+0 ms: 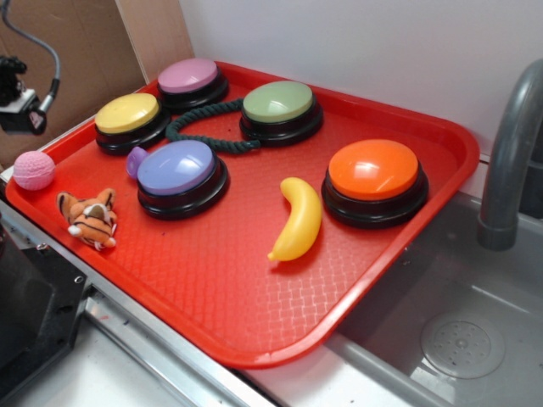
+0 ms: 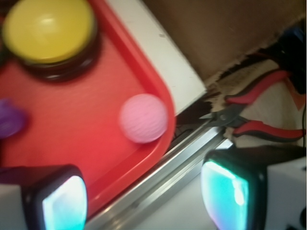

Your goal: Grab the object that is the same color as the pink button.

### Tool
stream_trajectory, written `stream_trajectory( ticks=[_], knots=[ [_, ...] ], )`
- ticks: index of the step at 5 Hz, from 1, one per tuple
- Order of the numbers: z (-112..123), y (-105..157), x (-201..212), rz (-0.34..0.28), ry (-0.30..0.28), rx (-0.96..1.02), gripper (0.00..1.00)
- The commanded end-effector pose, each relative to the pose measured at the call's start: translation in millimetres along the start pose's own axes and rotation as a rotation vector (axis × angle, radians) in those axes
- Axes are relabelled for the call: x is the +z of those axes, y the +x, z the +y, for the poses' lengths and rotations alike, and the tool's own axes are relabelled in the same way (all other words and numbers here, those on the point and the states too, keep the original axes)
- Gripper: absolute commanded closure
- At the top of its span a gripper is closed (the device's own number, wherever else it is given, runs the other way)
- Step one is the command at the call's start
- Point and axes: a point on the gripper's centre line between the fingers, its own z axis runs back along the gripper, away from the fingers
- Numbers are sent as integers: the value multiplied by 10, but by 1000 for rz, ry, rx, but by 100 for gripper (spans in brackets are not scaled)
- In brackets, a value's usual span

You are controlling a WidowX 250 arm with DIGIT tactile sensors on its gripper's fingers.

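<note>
From the exterior view, one red tray [image 1: 254, 305] carries five domed buttons on black bases: the pink button [image 1: 188, 76] at the back, plus one yellow [image 1: 127, 113], one green [image 1: 277, 101], one lavender-blue [image 1: 176, 168] and one orange [image 1: 373, 170]. One banana [image 1: 299, 219], one tiger toy [image 1: 88, 218] and one dark rope [image 1: 204, 131] lie among them. The single pink ball [image 1: 33, 170] sits at the tray's left corner.

In the wrist view, the gripper [image 2: 144, 199] is spread wide, empty, with the ball against the tray's rim ahead of its two fingers [image 2: 64, 203]. One pair of red pliers [image 2: 261, 112] lies off the tray.

Red tray [image 1: 254, 331] – banana [image 1: 297, 220], tiger toy [image 1: 88, 219], orange button [image 1: 374, 172]; pliers [image 2: 259, 112] nearby.
</note>
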Motion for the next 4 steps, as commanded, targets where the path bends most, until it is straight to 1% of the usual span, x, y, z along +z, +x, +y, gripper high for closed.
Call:
stream_trajectory(
  ticks=[1, 3, 4],
  knots=[
    [127, 87, -345, -48, 29, 122, 0],
    [44, 141, -595, -37, 18, 128, 0],
    [1, 156, -593, -38, 16, 92, 100]
  ],
)
